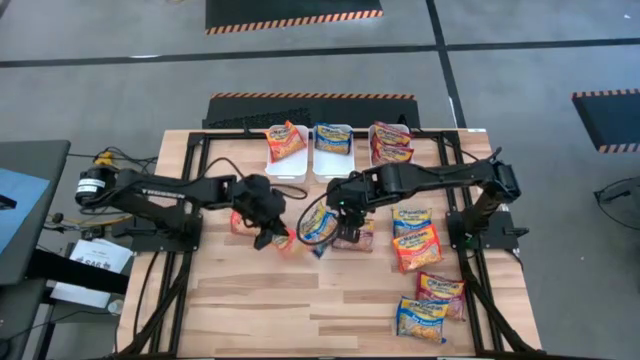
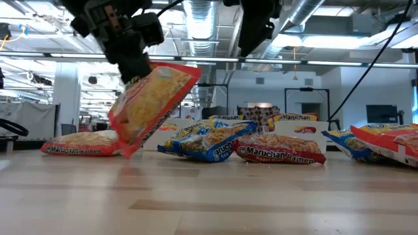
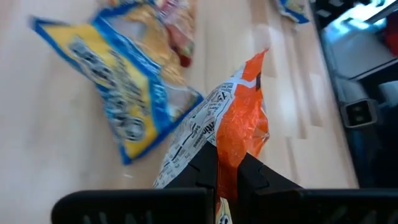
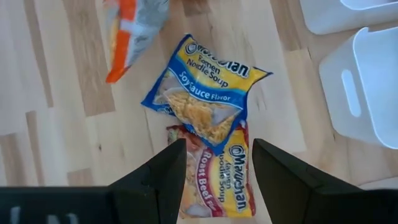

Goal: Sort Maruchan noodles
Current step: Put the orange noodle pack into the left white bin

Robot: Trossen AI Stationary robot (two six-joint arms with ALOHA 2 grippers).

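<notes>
While left pincer [image 3: 228, 177] clamps crinkly orange packet [image 3: 244, 118].

Industrial lab/workshop: exposed ceiling ducts [image 2: 199, 16], concrete floor [image 1: 100, 60] w/ hazard-striped mats [image 1: 293, 12], monitors [image 2: 381, 114] behind.

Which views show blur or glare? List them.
Left wrist view: the blue packet is smeared by blur, while the orange packet pinched in the left gripper is sharper. Low view: ceiling lights glare brightly. Right wrist view: the soy sauce packet reads crisply; the open right gripper hovers above it.
</notes>
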